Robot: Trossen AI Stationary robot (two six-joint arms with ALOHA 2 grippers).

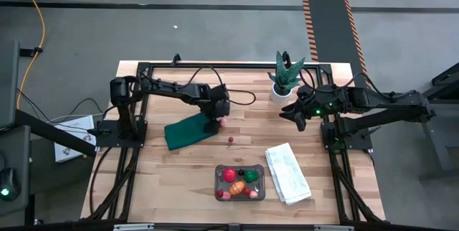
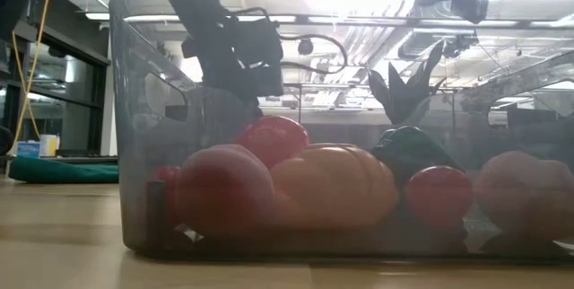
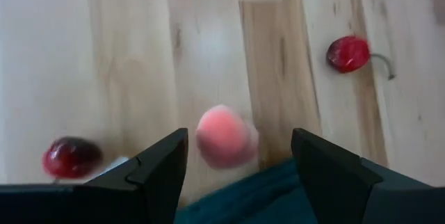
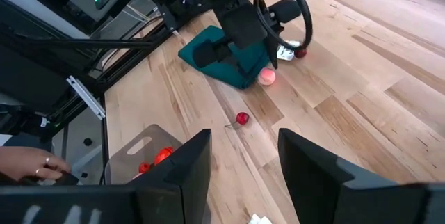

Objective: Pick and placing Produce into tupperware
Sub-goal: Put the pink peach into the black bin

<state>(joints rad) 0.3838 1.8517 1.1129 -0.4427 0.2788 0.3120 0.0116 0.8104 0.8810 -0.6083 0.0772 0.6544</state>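
The tupperware [image 1: 240,182], a clear greyish container, stands near the table's front edge and holds several toy produce pieces: red, orange, pink and dark green [image 2: 332,186]. A pink fruit [image 3: 226,137] lies on the wood at the edge of a dark green cloth [image 1: 188,130]. My left gripper [image 3: 240,135] is open and points steeply down, with one finger on either side of the pink fruit and apart from it. A red cherry with a stem [image 3: 348,53] and a dark red fruit [image 3: 71,158] lie close by on the wood. My right gripper [image 4: 243,168] hangs open and empty, high over the table's right side.
A folded white towel [image 1: 287,173] lies to the right of the tupperware. A potted spiky green plant [image 1: 285,79] stands at the far edge. A person's hand [image 4: 28,161] shows beyond the table's near side. Bare wood lies between the cherry [image 1: 231,140] and the tupperware.
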